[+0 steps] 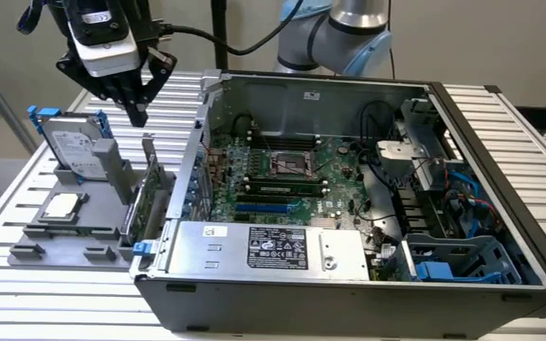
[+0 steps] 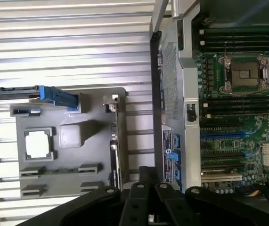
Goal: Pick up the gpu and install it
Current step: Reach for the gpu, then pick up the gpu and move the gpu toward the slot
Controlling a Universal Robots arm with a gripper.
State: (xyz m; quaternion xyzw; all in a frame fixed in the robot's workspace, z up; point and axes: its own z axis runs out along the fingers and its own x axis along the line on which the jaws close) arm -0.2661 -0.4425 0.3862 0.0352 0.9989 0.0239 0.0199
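One black two-fingered gripper [image 1: 140, 114] hangs in the air on the exterior view's left, fingers [image 1: 146, 96] pressed together at the tips with nothing between them. Right below it stands the gpu [image 1: 144, 202], a thin flat card showing a green circuit-board face, upright on its long edge in a slot of the grey plastic parts tray [image 1: 65, 245], untouched and clear of the gripper. That tray sits on the white slatted table [image 1: 26, 284], just beside the outer wall of the open dark grey metal computer case [image 1: 349, 298]. Also on the tray: a silver hard drive in a blue frame [image 1: 72, 145] standing upright at the far end, and a small square silver processor chip [image 1: 62, 206] lying flat. Over to the wrist view, where the gripper [image 2: 148, 181] looks down on the gpu [image 2: 117, 146] edge-on, a narrow strip at the tray's edge nearest the case. Inside the case the green motherboard [image 1: 287, 177] lies in plain sight, square processor socket [image 1: 289, 165] at its middle, and a silver power supply box [image 1: 264, 249] runs along the near side.
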